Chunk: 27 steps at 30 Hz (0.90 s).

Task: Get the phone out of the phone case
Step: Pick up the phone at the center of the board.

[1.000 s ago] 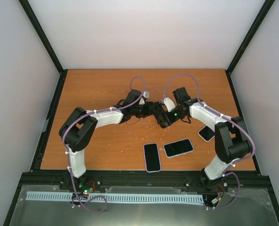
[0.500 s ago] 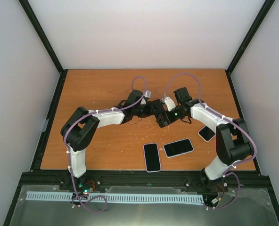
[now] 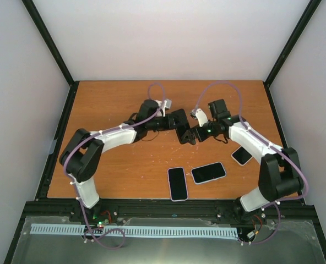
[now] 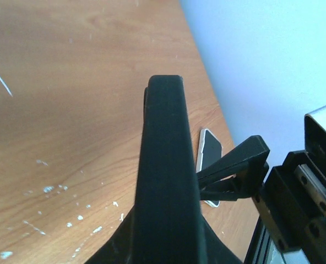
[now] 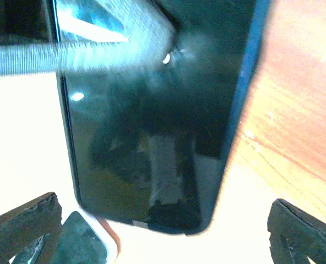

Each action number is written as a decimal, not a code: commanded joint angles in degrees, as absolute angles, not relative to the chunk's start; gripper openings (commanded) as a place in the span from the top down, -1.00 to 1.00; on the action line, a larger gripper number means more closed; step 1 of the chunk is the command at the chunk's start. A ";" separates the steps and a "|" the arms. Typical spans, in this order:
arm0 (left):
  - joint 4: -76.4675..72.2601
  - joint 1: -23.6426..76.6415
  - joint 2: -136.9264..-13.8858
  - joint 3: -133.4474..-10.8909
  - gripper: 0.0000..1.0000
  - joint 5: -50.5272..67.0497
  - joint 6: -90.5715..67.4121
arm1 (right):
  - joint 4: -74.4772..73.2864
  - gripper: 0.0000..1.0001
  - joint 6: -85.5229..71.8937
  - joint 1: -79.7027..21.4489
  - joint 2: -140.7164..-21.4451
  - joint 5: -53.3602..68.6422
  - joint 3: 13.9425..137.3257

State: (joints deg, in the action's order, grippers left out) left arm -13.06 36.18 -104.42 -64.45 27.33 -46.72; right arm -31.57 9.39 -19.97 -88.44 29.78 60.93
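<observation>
A black phone in its dark case (image 3: 184, 133) is held on edge above the table's middle by my left gripper (image 3: 180, 127), which is shut on it. In the left wrist view the cased phone (image 4: 166, 165) fills the centre edge-on and partly hides the fingers that hold it. My right gripper (image 3: 197, 134) is open just to its right. In the right wrist view the phone's dark screen (image 5: 152, 110) faces the camera, and my fingers (image 5: 25, 217) are spread wide on either side of its lower end without touching it.
Three other phones lie on the wooden table (image 3: 113, 104): one near the front centre (image 3: 178, 183), one beside it (image 3: 208, 172) and one at the right (image 3: 241, 155), which also shows in the left wrist view (image 4: 208, 151). A black frame edges the table.
Both grippers have moved a little farther back from the front edge. Both have also risen a little, the left one with the cased phone.
</observation>
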 commanded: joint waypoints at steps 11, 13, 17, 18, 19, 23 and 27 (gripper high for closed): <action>-17.58 31.46 -83.44 -56.24 1.00 55.95 -25.06 | -41.82 -0.55 32.36 -14.41 -75.20 59.30 58.70; -19.75 31.46 -83.02 -55.51 0.99 60.44 -25.23 | -44.36 -0.43 35.91 -14.46 -75.10 63.26 58.74; -26.58 31.43 -83.87 -54.31 0.99 67.98 -28.17 | -50.36 -0.13 43.63 -14.66 -75.99 67.11 59.23; -28.51 31.46 -84.26 -54.05 0.99 69.37 -29.37 | -52.23 -0.07 45.72 -14.80 -76.25 67.93 59.57; -30.24 31.46 -84.61 -53.94 0.99 70.67 -30.66 | -53.95 -0.02 47.63 -14.98 -76.52 68.66 59.85; -32.60 31.46 -86.06 -54.58 0.99 73.66 -32.92 | -58.59 0.02 52.79 -16.46 -76.44 69.52 60.14; -31.30 31.45 -86.92 -55.99 0.99 73.62 -33.77 | -55.76 0.01 50.67 -18.39 -74.78 66.91 58.56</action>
State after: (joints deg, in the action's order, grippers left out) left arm -26.61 31.29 -86.41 -53.28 69.91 -31.81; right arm -55.16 48.14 -16.73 -76.23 66.54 59.13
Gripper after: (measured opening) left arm 0.122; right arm 0.493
